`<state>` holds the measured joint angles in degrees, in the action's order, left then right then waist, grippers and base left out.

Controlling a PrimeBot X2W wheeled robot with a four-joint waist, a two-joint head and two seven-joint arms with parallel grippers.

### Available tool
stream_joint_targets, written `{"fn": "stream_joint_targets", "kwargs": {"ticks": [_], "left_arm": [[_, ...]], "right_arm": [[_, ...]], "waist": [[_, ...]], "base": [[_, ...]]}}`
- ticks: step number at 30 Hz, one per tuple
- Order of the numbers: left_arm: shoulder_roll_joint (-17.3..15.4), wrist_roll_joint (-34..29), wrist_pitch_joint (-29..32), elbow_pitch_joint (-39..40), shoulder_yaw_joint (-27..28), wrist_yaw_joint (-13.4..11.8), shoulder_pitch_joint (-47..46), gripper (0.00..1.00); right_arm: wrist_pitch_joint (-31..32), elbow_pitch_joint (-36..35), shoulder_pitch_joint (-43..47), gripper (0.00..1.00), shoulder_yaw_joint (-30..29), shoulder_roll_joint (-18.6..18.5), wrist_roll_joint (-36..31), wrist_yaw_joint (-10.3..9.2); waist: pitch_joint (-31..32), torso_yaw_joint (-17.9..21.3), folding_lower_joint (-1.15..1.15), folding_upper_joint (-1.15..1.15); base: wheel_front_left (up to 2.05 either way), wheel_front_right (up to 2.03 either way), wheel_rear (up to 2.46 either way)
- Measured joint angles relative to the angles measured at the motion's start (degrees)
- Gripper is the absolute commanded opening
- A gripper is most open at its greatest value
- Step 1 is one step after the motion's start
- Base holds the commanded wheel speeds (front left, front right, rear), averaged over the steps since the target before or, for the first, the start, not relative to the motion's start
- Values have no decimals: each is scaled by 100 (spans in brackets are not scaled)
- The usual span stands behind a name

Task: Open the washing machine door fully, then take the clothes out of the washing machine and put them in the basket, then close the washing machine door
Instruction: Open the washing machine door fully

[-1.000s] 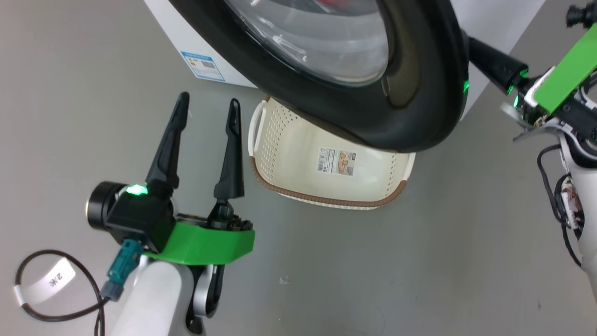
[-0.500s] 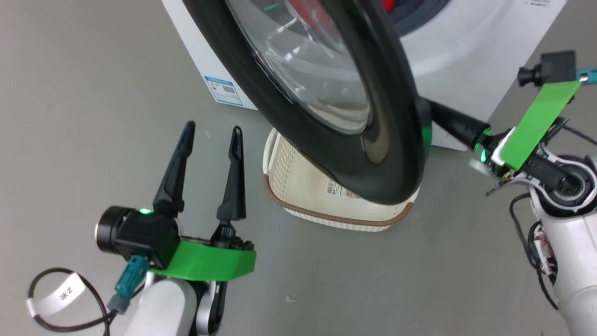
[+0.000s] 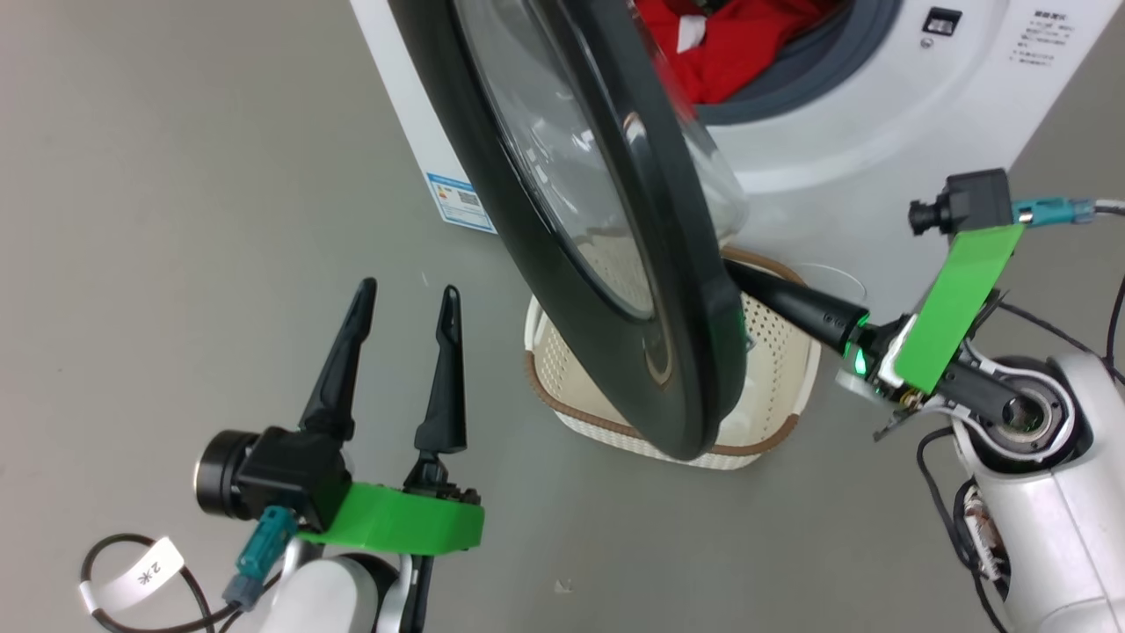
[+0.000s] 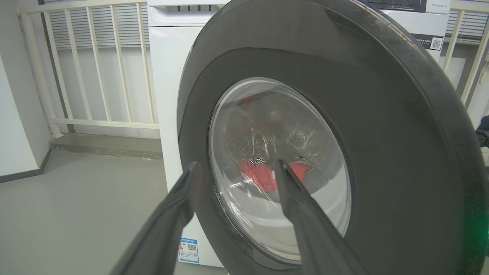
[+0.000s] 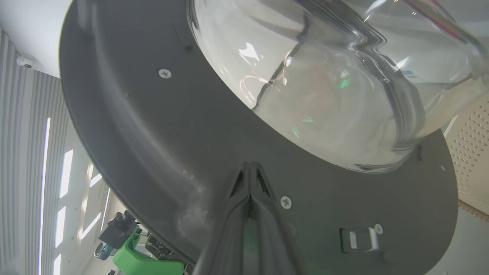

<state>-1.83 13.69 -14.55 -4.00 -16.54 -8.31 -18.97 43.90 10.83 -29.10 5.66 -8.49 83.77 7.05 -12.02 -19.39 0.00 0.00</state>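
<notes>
basket (image 3: pixel 782 374) partly hidden (behind door (image 3: pixel 690 343)), clothes (image 3: pixel 738 48) cropped

Grey floor (image 3: pixel 132 176) is spreading matte and even, with one small pale scrap (image 3: pixel 561 585) lying on it near the bottom of the head view. In the left wrist view a white railing (image 4: pixel 95 68) of upright bars is standing on a low grey step (image 4: pixel 107 145) along the floor's far edge, and a white wall (image 4: pixel 15 114) with dark skirting (image 4: pixel 23 173) is closing its left edge. In the right wrist view a small white dome (image 5: pixel 25 61) is sitting beside ribbed panelling (image 5: pixel 23 114), with bright slits (image 5: pixel 65 172) glowing nearby.
</notes>
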Motion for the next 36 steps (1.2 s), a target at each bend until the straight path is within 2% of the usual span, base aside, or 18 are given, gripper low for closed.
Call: {"fn": "stream_joint_targets", "kwargs": {"ticks": [16, 36], "left_arm": [[-2, 9, 0, -292, 5, -31, 164, 100], [-4, 51, 0, -372, -32, 21, 375, 100]], "right_arm": [[100, -100, 494, 0, 73, 331, -69, 0], [-97, 113, 667, 0, 483, 457, -54, 0]], "waist": [[318, -417, 0, 0], [501, -994, 0, 0]], "base": [[0, 0, 0], [0, 0, 0]]}}
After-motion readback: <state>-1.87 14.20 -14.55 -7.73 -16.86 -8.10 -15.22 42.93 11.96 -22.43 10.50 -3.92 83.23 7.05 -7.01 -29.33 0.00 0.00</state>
